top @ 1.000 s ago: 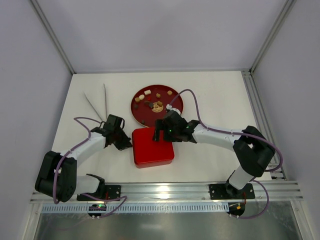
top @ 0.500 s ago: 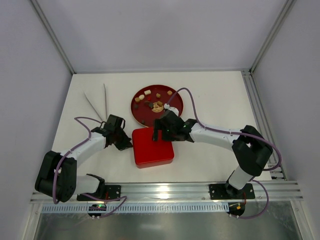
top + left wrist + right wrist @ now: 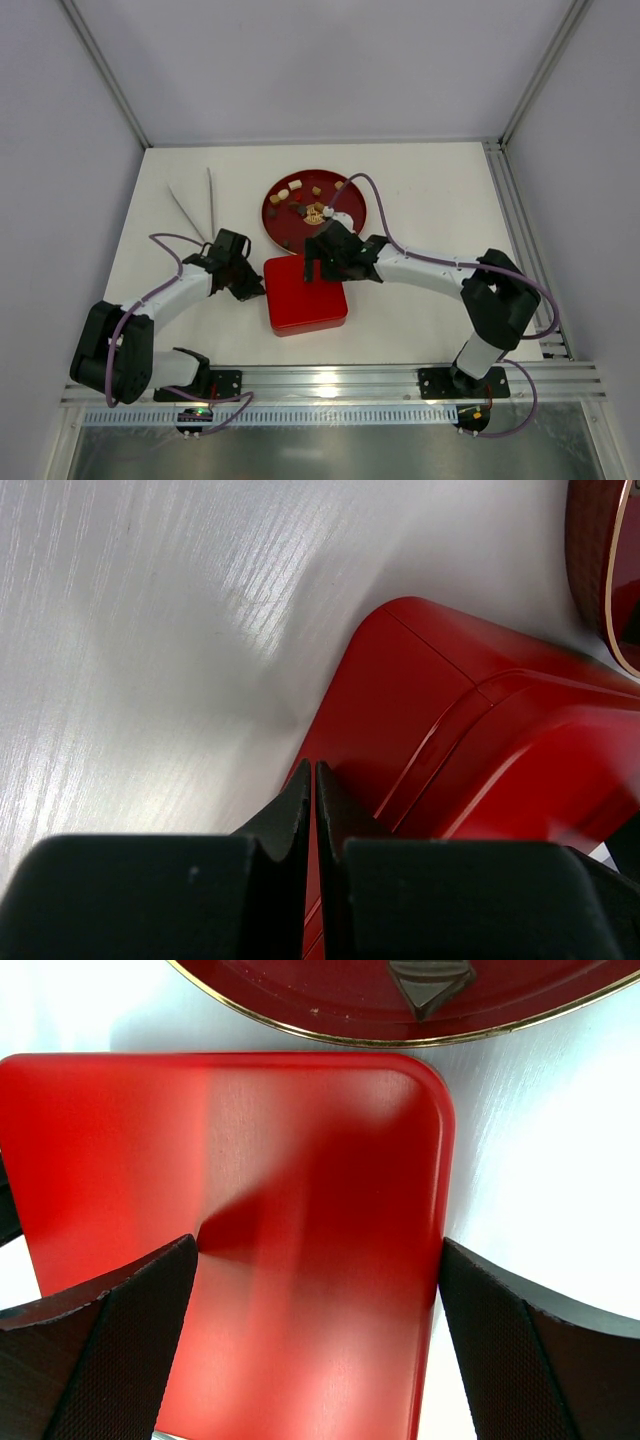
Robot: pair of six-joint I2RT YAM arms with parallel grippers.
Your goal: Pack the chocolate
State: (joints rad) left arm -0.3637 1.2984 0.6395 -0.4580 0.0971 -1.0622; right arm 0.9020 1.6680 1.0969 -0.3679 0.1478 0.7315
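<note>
Red box (image 3: 305, 296) lies under your right gripper (image 3: 315, 1350), spread wide; your left gripper (image 3: 312, 800) (fingers (image 3: 285, 812) pressed together) sits at its edge; chocolate (image 3: 314, 212) lies on the plate (image 3: 267, 210).

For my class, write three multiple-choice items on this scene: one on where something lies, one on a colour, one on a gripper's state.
1. Where do the chocolate pieces lie?
A) on the bare table
B) on the round plate
C) in a blue bowl

2. What colour is the square box?
A) white
B) blue
C) red

3. How does the right gripper stand?
A) open, over the box
B) shut on a chocolate
C) out of view

Answers:
1 B, every piece in the top view sits on the plate behind the box.
2 C, the box is red in all three views.
3 A, the right wrist view shows its fingers wide apart over the box top.
</note>
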